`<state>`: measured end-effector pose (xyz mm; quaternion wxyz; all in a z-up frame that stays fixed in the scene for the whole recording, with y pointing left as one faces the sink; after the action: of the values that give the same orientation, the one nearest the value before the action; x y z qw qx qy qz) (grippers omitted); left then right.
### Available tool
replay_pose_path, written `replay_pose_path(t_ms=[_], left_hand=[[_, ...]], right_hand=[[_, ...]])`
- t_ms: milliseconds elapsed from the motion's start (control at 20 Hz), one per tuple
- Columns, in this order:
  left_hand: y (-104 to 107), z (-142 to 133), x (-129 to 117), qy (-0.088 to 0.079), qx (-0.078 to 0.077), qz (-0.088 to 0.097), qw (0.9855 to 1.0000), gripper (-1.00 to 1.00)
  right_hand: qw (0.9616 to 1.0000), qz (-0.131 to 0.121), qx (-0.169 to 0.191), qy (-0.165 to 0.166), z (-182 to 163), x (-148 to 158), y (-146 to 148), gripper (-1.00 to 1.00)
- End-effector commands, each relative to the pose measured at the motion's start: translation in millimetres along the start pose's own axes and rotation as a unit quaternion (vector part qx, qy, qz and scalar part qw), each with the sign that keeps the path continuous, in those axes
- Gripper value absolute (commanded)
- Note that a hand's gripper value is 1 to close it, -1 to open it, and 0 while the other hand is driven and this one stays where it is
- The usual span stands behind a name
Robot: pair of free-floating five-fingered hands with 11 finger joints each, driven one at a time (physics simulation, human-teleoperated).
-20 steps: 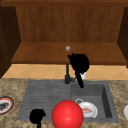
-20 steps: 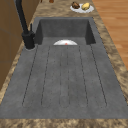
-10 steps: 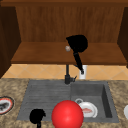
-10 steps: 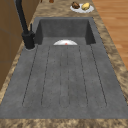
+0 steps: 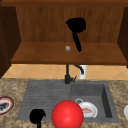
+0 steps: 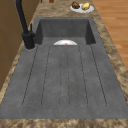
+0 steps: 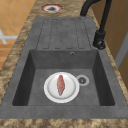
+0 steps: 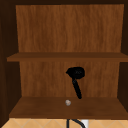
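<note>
The right hand (image 5: 76, 24), at the end of a black stick-like arm (image 5: 77, 42), hangs above the wooden cabinet shelf (image 5: 37, 53); a small grey ball (image 5: 67, 48) lies untouched just left of the arm's lower end.

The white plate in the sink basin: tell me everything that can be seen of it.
The white plate is round and glossy, like glazed ceramic. It lies flat on the floor of the dark grey sink basin, beside the drain. One reddish, elongated piece of food rests along its middle. In the front view the plate sits right of a red ball. Nothing else touches it, and no robot hand is near it.
</note>
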<state>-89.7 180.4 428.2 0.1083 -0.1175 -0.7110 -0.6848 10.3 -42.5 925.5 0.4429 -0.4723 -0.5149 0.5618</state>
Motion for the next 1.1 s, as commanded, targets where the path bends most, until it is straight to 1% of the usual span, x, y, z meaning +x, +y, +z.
replay_pose_path(t_ms=[0, 250, 450, 550, 750, 900, 1050], left_hand=[[0.0, 0.0, 0.0, 0.0, 0.0, 0.0, 1.0, 0.0], [0.0, 0.0, 0.0, 0.0, 0.0, 0.0, 1.0, 0.0], [0.0, 0.0, 0.0, 0.0, 0.0, 0.0, 1.0, 0.0], [0.0, 0.0, 0.0, 0.0, 0.0, 0.0, 1.0, 0.0], [0.0, 0.0, 0.0, 0.0, 0.0, 0.0, 1.0, 0.0], [0.0, 0.0, 0.0, 0.0, 0.0, 0.0, 1.0, 0.0], [0.0, 0.0, 0.0, 0.0, 0.0, 0.0, 1.0, 0.0]], right_hand=[[0.9985, -0.003, 0.054, -0.004, -22.0, 3.9, 5.5, -1.0], [0.9985, 0.0, 0.055, -0.002, -63.3, 0.8, 15.0, -1.0], [0.9985, -0.005, 0.055, -0.001, -96.7, -0.8, 28.5, -1.0], [0.9982, -0.008, 0.06, -0.002, -113.3, -1.3, 35.0, -1.0], [0.9962, -0.012, 0.086, -0.003, -145.3, -2.8, 55.7, -1.0], [0.9916, -0.014, 0.129, -0.004, -155.1, -3.7, 56.8, -1.0], [0.9862, -0.023, 0.164, -0.003, -164.3, -0.4, 57.5, -1.0]])
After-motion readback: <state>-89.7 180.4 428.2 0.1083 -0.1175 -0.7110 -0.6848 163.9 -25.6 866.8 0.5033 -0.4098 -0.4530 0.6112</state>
